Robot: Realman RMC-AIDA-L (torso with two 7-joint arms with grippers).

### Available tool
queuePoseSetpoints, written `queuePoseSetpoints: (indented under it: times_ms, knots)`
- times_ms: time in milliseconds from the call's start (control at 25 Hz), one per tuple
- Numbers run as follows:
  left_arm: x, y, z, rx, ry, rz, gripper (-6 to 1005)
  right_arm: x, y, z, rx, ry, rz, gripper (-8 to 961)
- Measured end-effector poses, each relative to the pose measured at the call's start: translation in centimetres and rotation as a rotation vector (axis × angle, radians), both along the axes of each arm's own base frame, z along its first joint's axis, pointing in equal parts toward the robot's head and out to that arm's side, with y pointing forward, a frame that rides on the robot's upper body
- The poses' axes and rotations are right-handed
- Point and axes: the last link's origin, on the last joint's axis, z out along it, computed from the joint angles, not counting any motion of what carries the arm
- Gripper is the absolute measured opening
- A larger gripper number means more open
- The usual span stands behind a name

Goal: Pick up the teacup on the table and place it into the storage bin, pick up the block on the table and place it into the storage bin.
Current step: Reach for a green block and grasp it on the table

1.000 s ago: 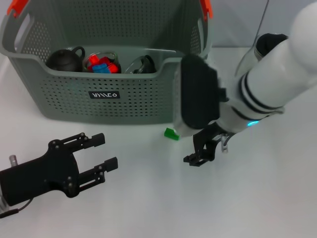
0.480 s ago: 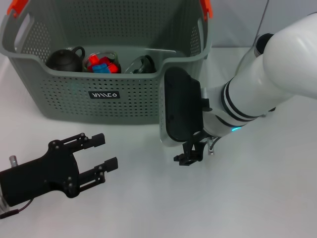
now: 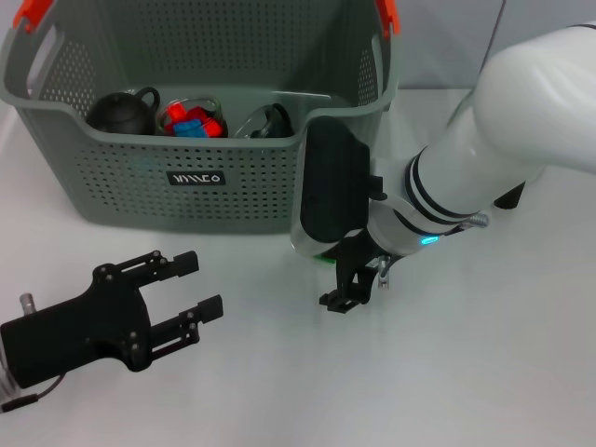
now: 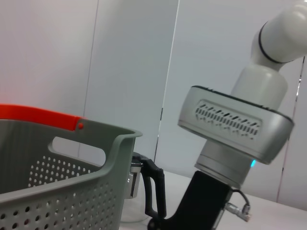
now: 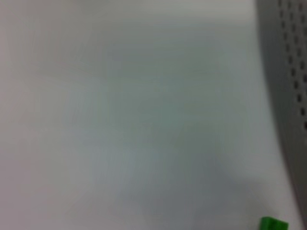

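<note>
Nearest, the left gripper (image 3: 191, 289) hovers low over the white surface (image 3: 466, 372), jaws parted and empty. Beyond it, the right gripper (image 3: 349, 279) reaches down just in front of the storage bin (image 3: 196, 177); its jaws are partly open. The green block (image 5: 273, 224) lies on the surface beside the bin's wall, mostly hidden beneath the right wrist. Farther back, a dark teapot (image 3: 121, 112) and red and blue pieces (image 3: 193, 123) rest inside the bin.

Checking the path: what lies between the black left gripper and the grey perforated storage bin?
In the head view only bare white table separates the left gripper from the storage bin.
</note>
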Motion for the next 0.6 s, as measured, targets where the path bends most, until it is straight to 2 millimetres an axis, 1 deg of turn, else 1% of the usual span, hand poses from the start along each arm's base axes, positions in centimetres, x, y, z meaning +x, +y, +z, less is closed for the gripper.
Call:
queuePoseSetpoints:
  times_ms: [600]
  knots:
    - [-0.10, 0.06, -0.08, 0.002, 0.003, 0.008, 628, 0.35, 0.76, -0.32, 0.038, 0.015, -0.003, 674]
